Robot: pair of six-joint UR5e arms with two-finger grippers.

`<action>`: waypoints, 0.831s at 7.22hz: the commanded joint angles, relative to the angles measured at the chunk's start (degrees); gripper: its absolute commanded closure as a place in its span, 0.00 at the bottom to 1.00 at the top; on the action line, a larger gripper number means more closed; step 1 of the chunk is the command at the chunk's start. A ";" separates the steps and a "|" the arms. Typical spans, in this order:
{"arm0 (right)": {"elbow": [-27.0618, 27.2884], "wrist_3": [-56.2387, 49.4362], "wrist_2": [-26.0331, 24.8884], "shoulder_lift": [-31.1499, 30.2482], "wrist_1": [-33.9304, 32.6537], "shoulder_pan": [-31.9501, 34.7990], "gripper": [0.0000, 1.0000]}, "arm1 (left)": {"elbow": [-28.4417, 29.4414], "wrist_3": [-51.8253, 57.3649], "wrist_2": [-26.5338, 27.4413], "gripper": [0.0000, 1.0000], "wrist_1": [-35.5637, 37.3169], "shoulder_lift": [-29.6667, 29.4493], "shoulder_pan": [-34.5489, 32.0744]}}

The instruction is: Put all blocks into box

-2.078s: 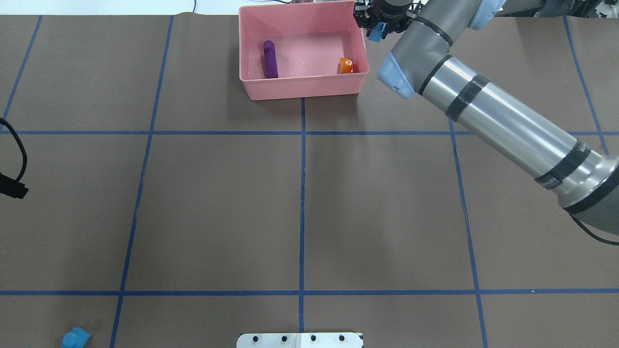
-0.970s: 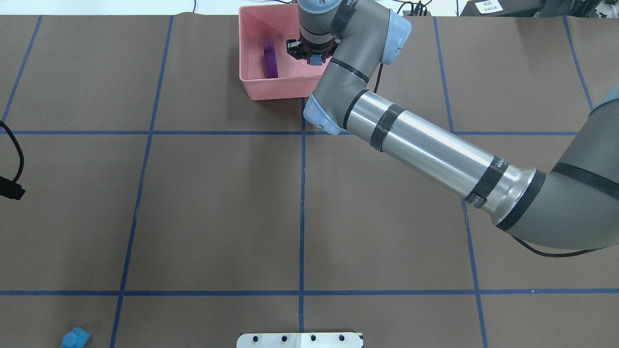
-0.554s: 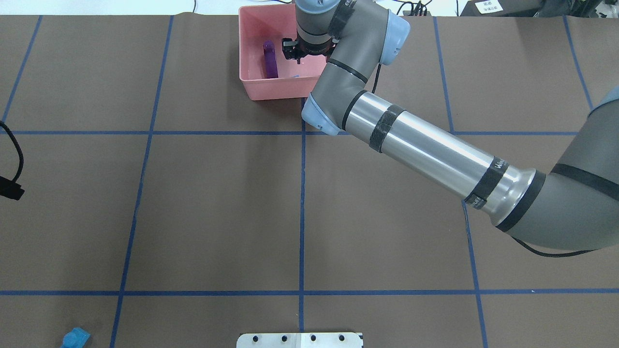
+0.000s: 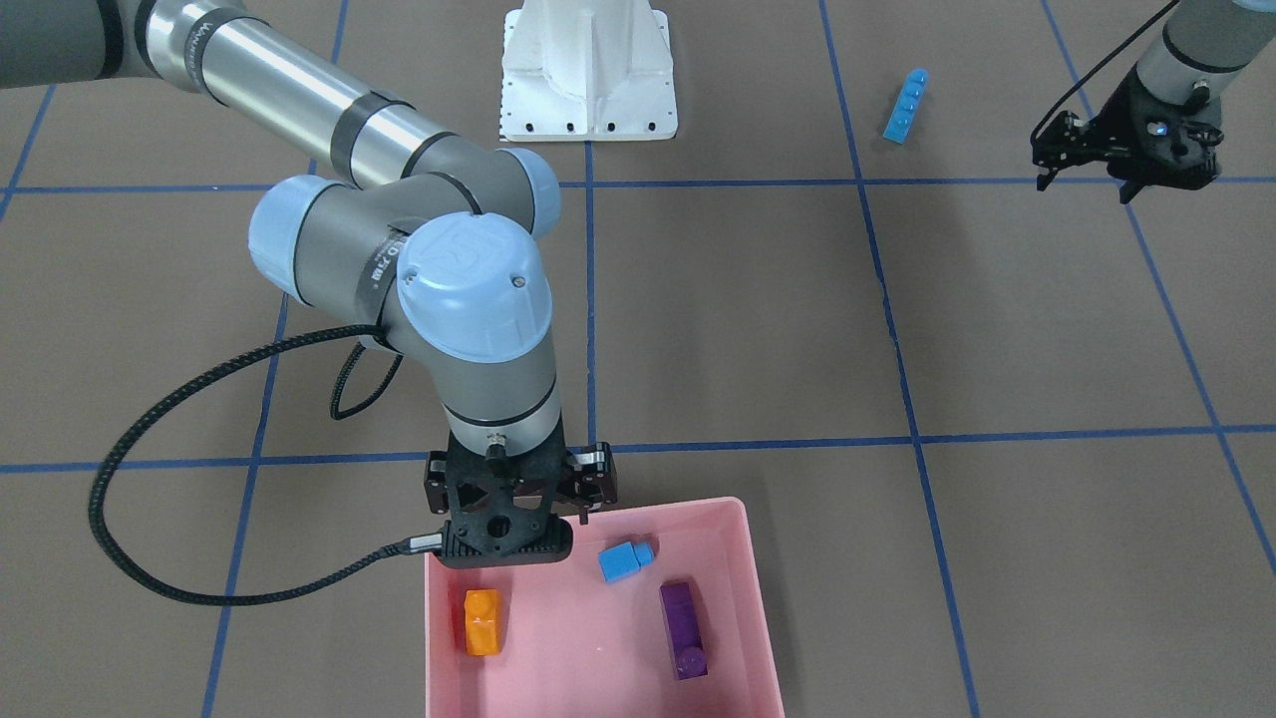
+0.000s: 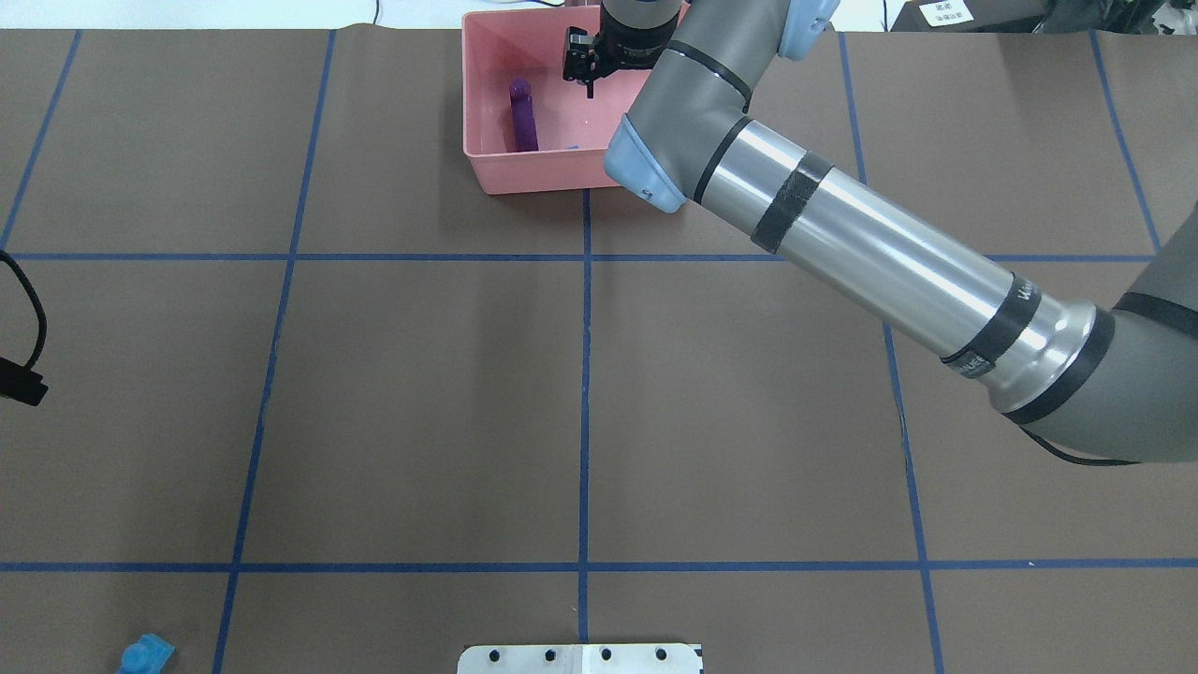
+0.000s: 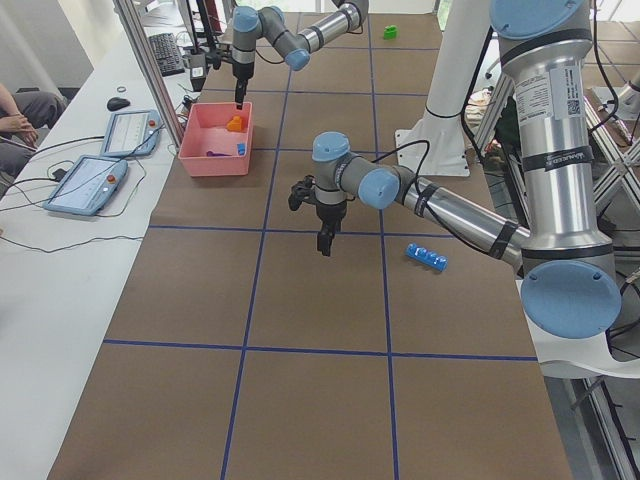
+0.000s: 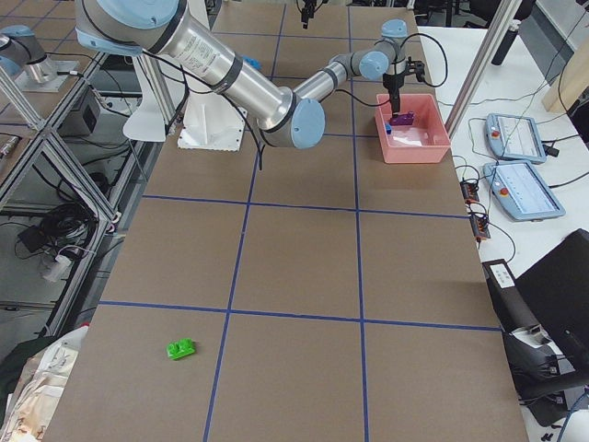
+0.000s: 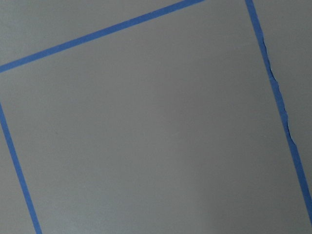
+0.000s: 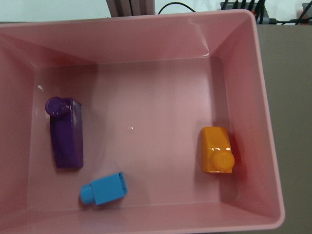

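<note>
The pink box (image 4: 760, 638) holds the orange block (image 4: 482, 620), the purple block (image 4: 682, 630) and the small blue block (image 4: 625, 561); the right wrist view shows the same blocks, orange (image 9: 217, 149), purple (image 9: 65, 138) and blue (image 9: 104, 189). My right gripper (image 4: 518, 491) hangs open and empty over the box's near side. The long blue four-stud block (image 4: 905, 106) lies on the table near my base. My left gripper (image 4: 1126, 175) hovers open above bare table, to that block's side. The green block (image 7: 180, 349) lies far off on my right end of the table.
The white robot base (image 4: 588, 75) stands at the table's edge. A black cable (image 4: 199, 588) loops from the right wrist across the table beside the box. Two tablets (image 6: 85, 180) and a person's hand (image 6: 15, 110) are on the side bench.
My right gripper carried the small blue block from beside the box to over it, then opened. The block now lies in the box, and the gripper has moved slightly toward the box's far side.
</note>
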 commanded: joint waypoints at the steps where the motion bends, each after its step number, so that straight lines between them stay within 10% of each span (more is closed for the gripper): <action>1: 14.79 -4.15 4.85 -10.25 -6.00 3.69 0.02 | 0.02 -1.79 0.31 0.00 -9.52 6.53 5.02; 6: 38.92 -23.57 9.79 -31.80 -17.62 13.36 0.02 | -1.12 -17.36 7.87 0.00 -11.16 7.43 30.15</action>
